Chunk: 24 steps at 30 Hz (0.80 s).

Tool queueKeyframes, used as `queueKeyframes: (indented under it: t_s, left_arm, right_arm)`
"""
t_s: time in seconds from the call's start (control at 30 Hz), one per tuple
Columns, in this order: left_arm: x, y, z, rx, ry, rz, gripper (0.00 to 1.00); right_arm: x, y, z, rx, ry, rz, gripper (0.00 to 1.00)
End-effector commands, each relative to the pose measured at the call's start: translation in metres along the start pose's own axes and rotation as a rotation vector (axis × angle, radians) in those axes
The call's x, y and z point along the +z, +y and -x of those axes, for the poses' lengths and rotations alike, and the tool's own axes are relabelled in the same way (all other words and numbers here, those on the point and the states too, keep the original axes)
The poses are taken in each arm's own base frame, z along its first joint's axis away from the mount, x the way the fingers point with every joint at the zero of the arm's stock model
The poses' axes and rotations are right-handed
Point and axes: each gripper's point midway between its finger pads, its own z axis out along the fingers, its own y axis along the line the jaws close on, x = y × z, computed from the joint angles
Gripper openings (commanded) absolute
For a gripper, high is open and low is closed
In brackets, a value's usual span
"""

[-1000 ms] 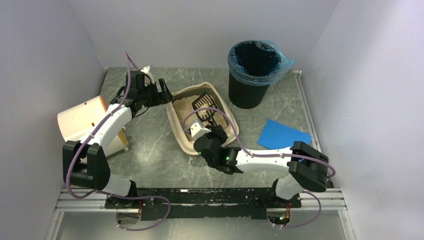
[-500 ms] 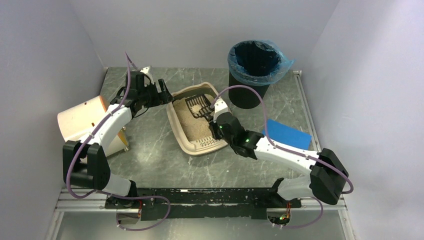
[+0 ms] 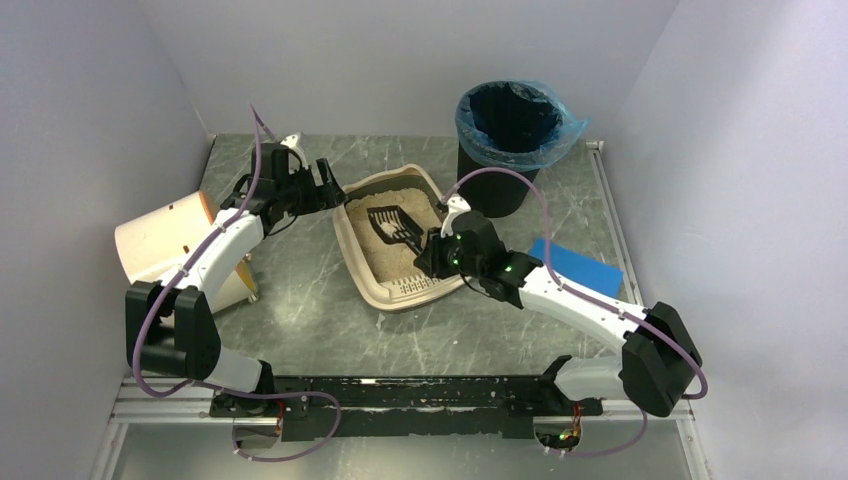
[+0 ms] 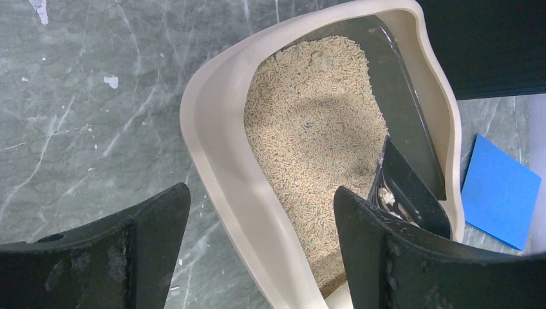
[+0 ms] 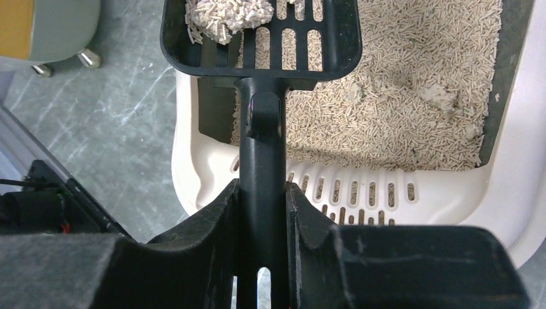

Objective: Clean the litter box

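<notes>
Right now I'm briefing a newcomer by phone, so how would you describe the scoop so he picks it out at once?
On the grey marbled table, find the beige litter box in the middle. The scoop is held over its litter, its handle gripped by the right claw. It is the only flat, black, slotted thing, unlike the tall round black bin behind.

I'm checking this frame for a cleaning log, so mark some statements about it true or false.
1. The right gripper is shut on the scoop handle. True.
2. The scoop is empty. False: a litter clump lies in it.
3. The left gripper is clamped shut. False: it is open, with its fingers either side of the litter box rim.
4. The bin has a blue liner. True.
5. The blue sheet lies in the litter box. False: it lies on the table.
</notes>
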Motion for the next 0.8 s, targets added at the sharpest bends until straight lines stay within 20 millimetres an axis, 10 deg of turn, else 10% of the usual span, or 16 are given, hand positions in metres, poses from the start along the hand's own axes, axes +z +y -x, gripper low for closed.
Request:
queueKeyframes:
  t_s: [0.0,0.33,0.77]
  left_arm:
    - [-0.004,0.000,0.011,0.010,-0.041,-0.004,0.87]
    - [-0.004,0.001,0.011,0.011,-0.042,0.000,0.86]
    - [-0.003,0.000,0.009,0.010,-0.036,-0.007,0.86]
  right_arm:
    - [-0.006,0.009,0.007,0.076,-0.004,0.072,0.00]
    - [-0.009,0.003,0.017,0.053,-0.013,0.031,0.00]
    - [-0.019,-0.008,0.033,-0.540,-0.210,-0.303,0.00]
